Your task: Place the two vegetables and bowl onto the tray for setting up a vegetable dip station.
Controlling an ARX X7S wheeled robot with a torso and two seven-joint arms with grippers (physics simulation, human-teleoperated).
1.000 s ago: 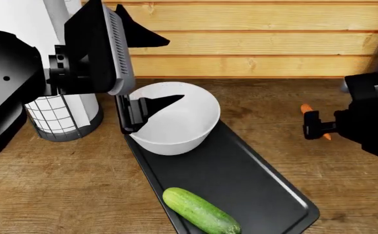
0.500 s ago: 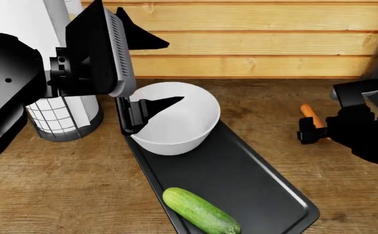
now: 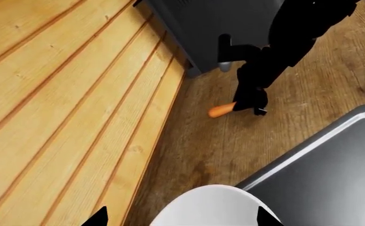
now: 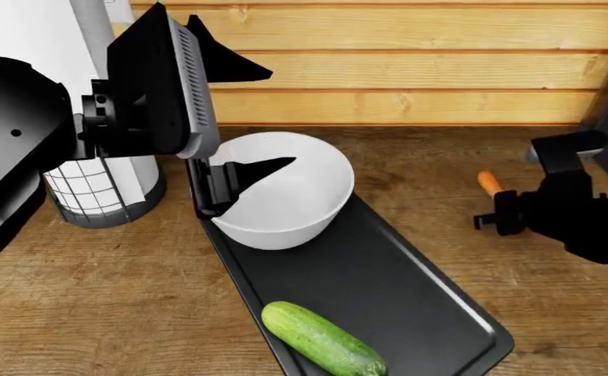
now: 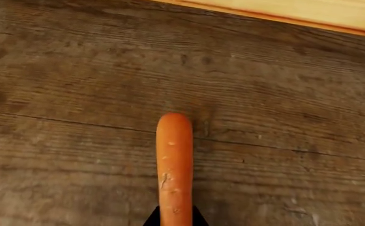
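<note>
The white bowl (image 4: 283, 192) sits on the far end of the black tray (image 4: 409, 290). The green cucumber (image 4: 323, 339) lies on the tray's near end. My left gripper (image 4: 281, 115) is open above the bowl's far-left rim, empty; in the left wrist view (image 3: 181, 219) the bowl (image 3: 210, 207) lies between its spread fingertips (image 3: 98, 217). The orange carrot (image 4: 488, 182) lies on the wooden counter right of the tray. My right gripper (image 4: 497, 214) is closed round its near end; in the right wrist view (image 5: 174, 220) both fingertips press the carrot (image 5: 174, 160).
A white mesh-patterned cylinder (image 4: 100, 188) stands left of the bowl. A wood-panelled wall (image 4: 409, 63) runs along the back of the counter. A dark appliance (image 3: 220, 28) stands at the far right by the wall, behind the carrot.
My right gripper has shifted and turned at the carrot, and the carrot's visible tip now shows a little further left. The left arm, bowl and cucumber have stayed put.
</note>
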